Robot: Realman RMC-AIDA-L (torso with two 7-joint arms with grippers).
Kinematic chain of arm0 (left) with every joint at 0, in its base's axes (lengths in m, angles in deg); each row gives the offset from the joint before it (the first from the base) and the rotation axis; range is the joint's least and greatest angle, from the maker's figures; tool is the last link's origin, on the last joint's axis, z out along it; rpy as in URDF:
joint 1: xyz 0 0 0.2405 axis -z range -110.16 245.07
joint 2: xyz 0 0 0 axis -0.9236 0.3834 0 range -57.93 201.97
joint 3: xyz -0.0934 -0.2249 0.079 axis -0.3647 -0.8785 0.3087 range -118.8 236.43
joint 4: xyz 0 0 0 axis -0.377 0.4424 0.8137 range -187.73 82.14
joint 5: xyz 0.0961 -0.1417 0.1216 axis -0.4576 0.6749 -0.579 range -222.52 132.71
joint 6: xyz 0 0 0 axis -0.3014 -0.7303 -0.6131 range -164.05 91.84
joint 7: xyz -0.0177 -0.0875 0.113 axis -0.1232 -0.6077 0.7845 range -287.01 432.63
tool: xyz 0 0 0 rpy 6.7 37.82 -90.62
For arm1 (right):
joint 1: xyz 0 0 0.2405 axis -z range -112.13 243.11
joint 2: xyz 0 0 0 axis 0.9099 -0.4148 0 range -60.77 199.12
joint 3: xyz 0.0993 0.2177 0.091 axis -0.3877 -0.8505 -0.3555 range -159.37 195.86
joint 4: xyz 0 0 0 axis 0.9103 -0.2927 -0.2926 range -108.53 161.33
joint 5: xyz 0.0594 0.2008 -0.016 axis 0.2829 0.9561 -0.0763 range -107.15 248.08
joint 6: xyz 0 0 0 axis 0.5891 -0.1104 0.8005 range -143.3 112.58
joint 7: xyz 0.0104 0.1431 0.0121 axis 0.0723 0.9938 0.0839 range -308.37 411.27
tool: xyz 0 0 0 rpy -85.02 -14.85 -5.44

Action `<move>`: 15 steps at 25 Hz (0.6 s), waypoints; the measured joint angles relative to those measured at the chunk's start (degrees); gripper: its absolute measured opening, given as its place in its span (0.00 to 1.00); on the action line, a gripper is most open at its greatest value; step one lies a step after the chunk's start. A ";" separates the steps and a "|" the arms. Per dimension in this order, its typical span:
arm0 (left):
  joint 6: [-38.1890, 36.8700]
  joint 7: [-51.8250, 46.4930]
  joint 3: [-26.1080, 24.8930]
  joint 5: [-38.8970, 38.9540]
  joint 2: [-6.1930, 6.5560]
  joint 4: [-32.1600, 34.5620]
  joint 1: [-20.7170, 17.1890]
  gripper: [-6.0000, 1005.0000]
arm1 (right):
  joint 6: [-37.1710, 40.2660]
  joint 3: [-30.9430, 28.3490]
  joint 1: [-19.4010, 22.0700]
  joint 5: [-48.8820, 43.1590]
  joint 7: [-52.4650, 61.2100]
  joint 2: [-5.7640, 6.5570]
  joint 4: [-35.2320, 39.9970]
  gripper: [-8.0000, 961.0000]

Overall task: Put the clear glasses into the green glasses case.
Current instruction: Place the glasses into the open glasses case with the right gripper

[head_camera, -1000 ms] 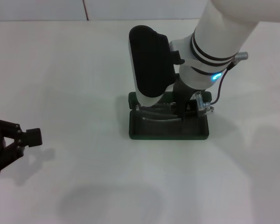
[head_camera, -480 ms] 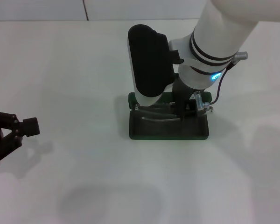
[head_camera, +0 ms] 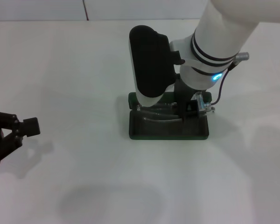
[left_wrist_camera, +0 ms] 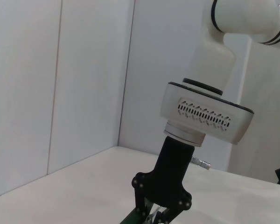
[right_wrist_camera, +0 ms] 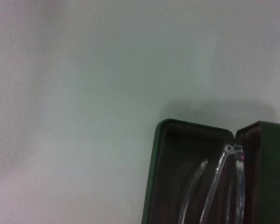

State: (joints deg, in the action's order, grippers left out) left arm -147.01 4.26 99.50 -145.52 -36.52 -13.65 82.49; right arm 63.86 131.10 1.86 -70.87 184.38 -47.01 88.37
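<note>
Table (head_camera: 74,70), white and broad, carries the green glasses case (head_camera: 168,130), which lies open near the middle, unmoved since a second ago. The right arm reaches down over the case as before; its wrist has shifted only a hair. The right gripper (head_camera: 185,111) sits low inside the case at the clear glasses (head_camera: 155,114), but how far its fingers are spread, and whether they grip the frame, cannot be told. The glasses rest in the case's dark tray; the right wrist view shows their clear temple arms (right_wrist_camera: 214,186) inside it. The left gripper (head_camera: 18,133), nearly shut, hangs at the table's left edge, slightly higher and farther left than a second ago.
</note>
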 joint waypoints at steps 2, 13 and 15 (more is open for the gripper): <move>0.00 0.00 0.00 0.00 0.00 -0.08 0.09 0.05 | 0.00 0.04 0.09 0.00 0.03 0.00 -0.03 0.17; 0.35 0.36 0.00 -0.14 -0.21 -0.30 -0.07 0.05 | -0.39 0.67 0.70 0.01 0.12 0.00 0.73 0.17; 0.36 0.39 0.00 -0.15 -0.25 -0.29 -0.11 0.05 | -0.39 0.74 0.70 0.01 0.19 0.00 0.84 0.17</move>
State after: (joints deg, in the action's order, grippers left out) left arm -146.66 4.65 99.50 -145.68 -36.77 -13.94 82.38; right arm 63.47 131.84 2.56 -70.86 184.58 -47.01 89.21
